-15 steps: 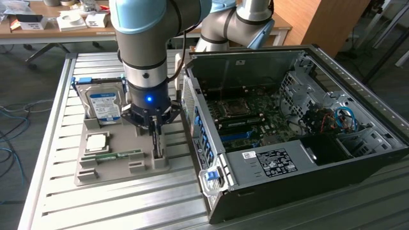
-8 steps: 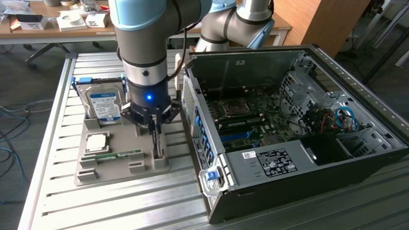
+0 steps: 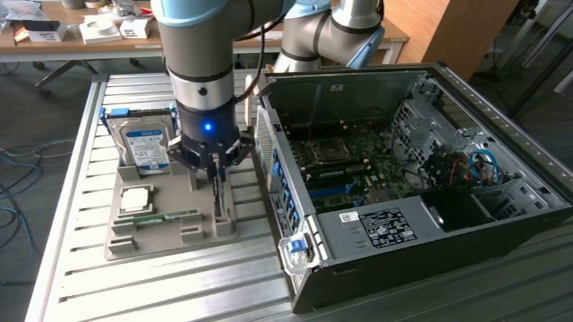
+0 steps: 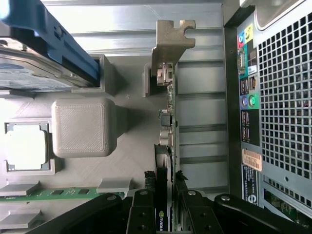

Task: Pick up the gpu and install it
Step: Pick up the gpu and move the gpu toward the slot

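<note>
Hidden: showing the gpu edge-on, covering one end with the gripper.
Pincer: clamping narrowly on both faces of the gpu.
Place: standing upright in the grey tray, at the exterior view's left of the open case.
Textures: gleaming on the pale notched bracket; layering finely across matte printed plastic.

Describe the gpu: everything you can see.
The gpu is a thin black card seen edge-on, with small parts along its edge and a pale metal bracket at one end; an NVIDIA logo shows near the other. It stands on its long edge in a slot of the grey tray, beside the case. The gripper, above it, has its jaws closed on its two faces.
</note>
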`<control>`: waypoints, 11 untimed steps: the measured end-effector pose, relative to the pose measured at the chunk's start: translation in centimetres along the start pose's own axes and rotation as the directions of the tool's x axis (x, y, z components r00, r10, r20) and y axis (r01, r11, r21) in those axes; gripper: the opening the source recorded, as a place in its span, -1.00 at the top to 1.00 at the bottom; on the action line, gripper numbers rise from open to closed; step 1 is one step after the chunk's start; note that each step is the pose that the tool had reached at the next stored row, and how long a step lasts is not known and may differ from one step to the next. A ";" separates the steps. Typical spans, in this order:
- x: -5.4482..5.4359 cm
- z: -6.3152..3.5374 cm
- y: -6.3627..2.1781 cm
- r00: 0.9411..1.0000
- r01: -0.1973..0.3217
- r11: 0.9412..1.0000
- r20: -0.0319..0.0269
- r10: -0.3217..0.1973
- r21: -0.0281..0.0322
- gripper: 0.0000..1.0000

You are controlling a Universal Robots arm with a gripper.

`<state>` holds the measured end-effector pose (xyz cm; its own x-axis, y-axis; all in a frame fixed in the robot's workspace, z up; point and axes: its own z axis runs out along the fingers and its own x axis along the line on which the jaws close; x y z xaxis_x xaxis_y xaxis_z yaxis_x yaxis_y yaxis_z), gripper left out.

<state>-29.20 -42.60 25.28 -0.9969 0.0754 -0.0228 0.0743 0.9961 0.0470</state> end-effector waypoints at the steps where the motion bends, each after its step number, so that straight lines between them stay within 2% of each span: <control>1: 0.0 -0.26 0.01 1.000 0.000 1.000 0.000 0.000 0.000 0.47; 4: 0.0 -1.09 0.05 1.000 0.000 1.000 0.000 0.000 0.000 0.47; 11: -0.1 -3.75 0.18 1.000 0.000 1.000 0.000 0.000 0.000 0.47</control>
<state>-29.19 -42.60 29.03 -0.9969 0.0754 -0.0228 0.0742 0.9961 0.0470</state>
